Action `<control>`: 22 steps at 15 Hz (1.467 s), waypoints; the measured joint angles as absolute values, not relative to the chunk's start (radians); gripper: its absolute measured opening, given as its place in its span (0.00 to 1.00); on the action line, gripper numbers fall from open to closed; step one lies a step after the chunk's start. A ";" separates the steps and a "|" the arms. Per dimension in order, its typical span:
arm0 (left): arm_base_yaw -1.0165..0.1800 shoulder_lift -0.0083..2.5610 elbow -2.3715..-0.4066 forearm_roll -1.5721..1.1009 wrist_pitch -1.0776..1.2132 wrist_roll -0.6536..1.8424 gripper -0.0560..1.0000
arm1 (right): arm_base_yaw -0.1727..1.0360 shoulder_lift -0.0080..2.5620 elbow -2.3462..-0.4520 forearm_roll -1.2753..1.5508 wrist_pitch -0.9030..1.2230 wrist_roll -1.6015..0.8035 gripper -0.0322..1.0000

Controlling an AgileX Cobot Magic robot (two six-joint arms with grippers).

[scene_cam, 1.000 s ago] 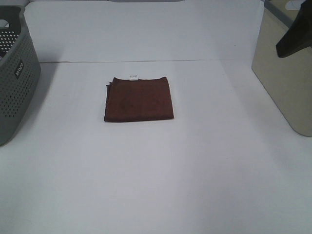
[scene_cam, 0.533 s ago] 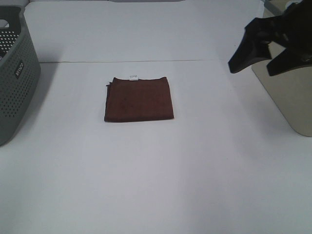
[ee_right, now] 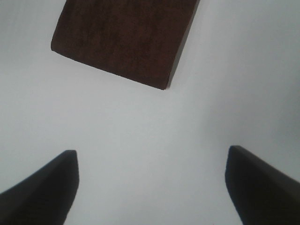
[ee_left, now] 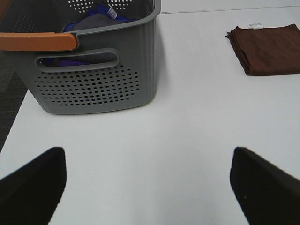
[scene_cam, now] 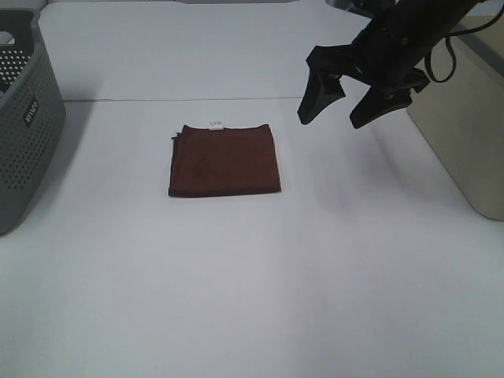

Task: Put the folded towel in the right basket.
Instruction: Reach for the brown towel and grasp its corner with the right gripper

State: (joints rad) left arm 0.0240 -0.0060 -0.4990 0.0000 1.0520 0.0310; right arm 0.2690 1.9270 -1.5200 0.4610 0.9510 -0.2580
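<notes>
The white bench (scene_cam: 252,276) carries the beige right basket (scene_cam: 465,134) at its right edge and a grey basket (scene_cam: 24,134) at its left. The folded brown towel (scene_cam: 224,160) lies flat between them, well apart from both. The right tool (scene_cam: 329,122) hovers released, jaws wide, between towel and right basket, holding nothing; the left tool (ee_left: 147,159) is released too, near the grey basket

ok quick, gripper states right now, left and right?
Left gripper: open, holding nothing.
Right gripper: open, holding nothing, not touching the towel.
</notes>
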 joint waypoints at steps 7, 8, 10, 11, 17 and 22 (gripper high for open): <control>0.024 -0.006 -0.499 0.000 1.052 0.031 0.89 | 0.269 2.207 -1.747 0.615 1.008 -0.288 0.83; 0.024 -0.006 -0.499 0.000 1.052 0.031 0.89 | 0.269 2.225 -1.760 0.619 1.009 -0.291 0.83; 0.024 -0.006 -0.499 0.000 1.052 0.031 0.89 | 0.269 2.299 -1.831 0.630 1.010 -0.297 0.83; 0.024 -0.006 -0.499 0.000 1.052 0.031 0.89 | 0.269 2.340 -1.874 0.632 1.016 -0.296 0.83; 0.024 -0.006 -0.499 0.000 1.052 0.031 0.89 | 0.269 2.506 -2.038 0.679 1.030 -0.296 0.82; 0.024 -0.006 -0.499 0.000 1.052 0.031 0.89 | 0.269 2.539 -2.051 0.682 0.948 -0.296 0.81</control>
State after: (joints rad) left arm 0.0240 -0.0060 -0.4990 0.0000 1.0520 0.0310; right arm 0.2690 2.5390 -2.0510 0.6820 0.9480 -0.2960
